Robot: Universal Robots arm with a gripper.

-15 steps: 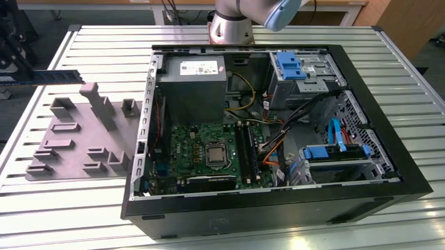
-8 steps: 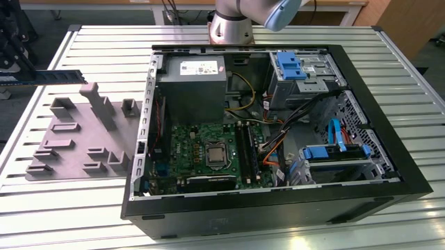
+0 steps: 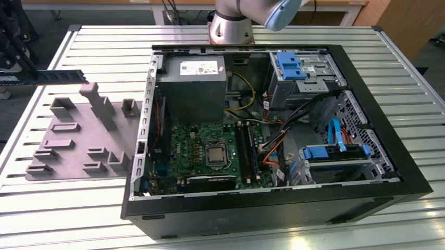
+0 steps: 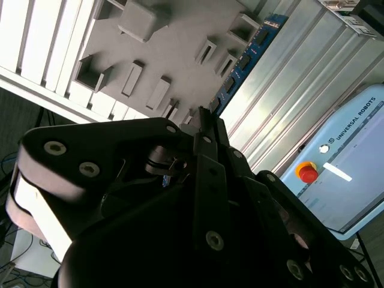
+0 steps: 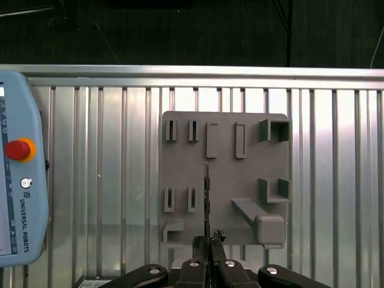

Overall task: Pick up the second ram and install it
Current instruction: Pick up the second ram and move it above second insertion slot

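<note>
A ribbed metal table (image 3: 410, 73) is filling the scene. An open black computer case (image 3: 278, 208) is lying on its side on the table, toward the exterior view's right. It is showing a green motherboard (image 3: 201, 140), a grey power supply (image 3: 195, 88) and bright blue drive brackets (image 3: 288, 65).

A flat grey fixture plate (image 3: 76, 135) with raised holders and slots is lying just beside the case, on the exterior view's left. It is also showing in the first wrist view (image 5: 240, 180) and in the second wrist view (image 4: 174, 48).

A pale blue teach pendant (image 5: 18, 198) with a red button (image 5: 18, 150) is resting on the table near the plate; the second wrist view is showing it too (image 4: 351, 174). The grey base of the arm (image 3: 233, 23) is standing at the far edge of the table, behind the case.

The black gripper (image 5: 207, 243) is hanging over the fixture plate, also seen in the second wrist view (image 4: 209, 123). Its fingers (image 5: 197, 245) are pressing together around the middle of the second ram (image 5: 207, 192), which is sticking out on both sides of them, edge-on to the camera.

In the exterior view the second ram (image 3: 45, 77) is reaching in level from the left edge, over the plate's far side and well apart from the case. In the second wrist view it (image 4: 246, 63) is showing as a blue strip with black chips.
</note>
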